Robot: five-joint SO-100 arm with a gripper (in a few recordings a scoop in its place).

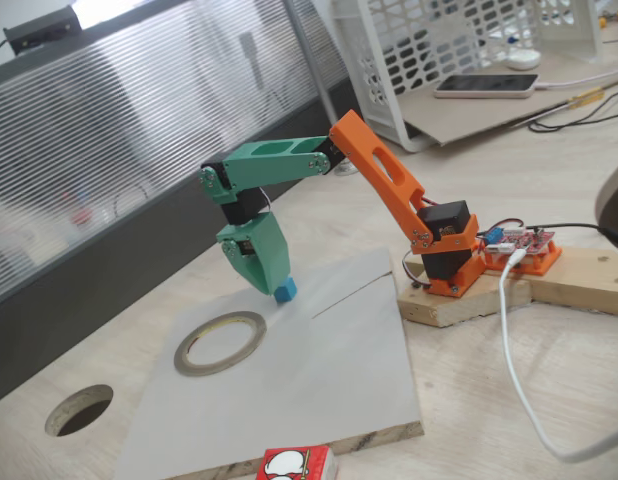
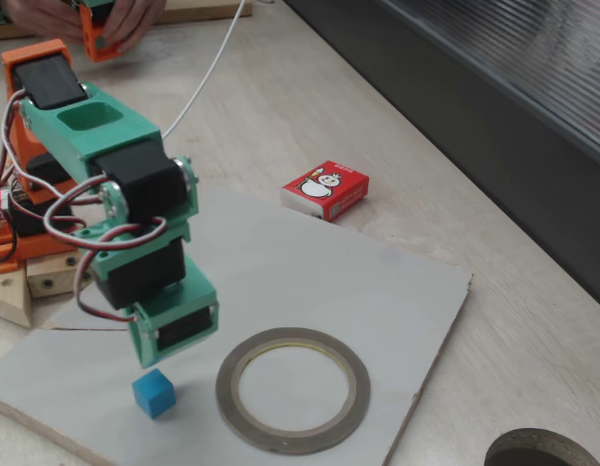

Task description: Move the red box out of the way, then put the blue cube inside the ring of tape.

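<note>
The tiny blue cube [image 1: 285, 291] [image 2: 153, 392] rests on the grey board, apart from the ring of tape. My green gripper [image 1: 268, 285] [image 2: 152, 361] points straight down with its tip just above and beside the cube. Its jaws look pressed together into one wedge, with nothing held between them. The ring of tape [image 1: 220, 342] [image 2: 292, 388] lies flat on the board a short way from the cube, its centre empty. The red box [image 1: 297, 465] [image 2: 325, 189] lies flat on the wooden table just off the board's edge, well away from cube and ring.
The grey board [image 1: 319, 380] [image 2: 310, 272] lies on a wooden table. A round hole [image 1: 79, 408] [image 2: 543, 451] is cut in the tabletop beyond the ring. The arm's orange base [image 1: 449, 255] stands on wooden blocks with a white cable [image 1: 509, 350]. A person's hands [image 2: 125, 19] are at the far edge.
</note>
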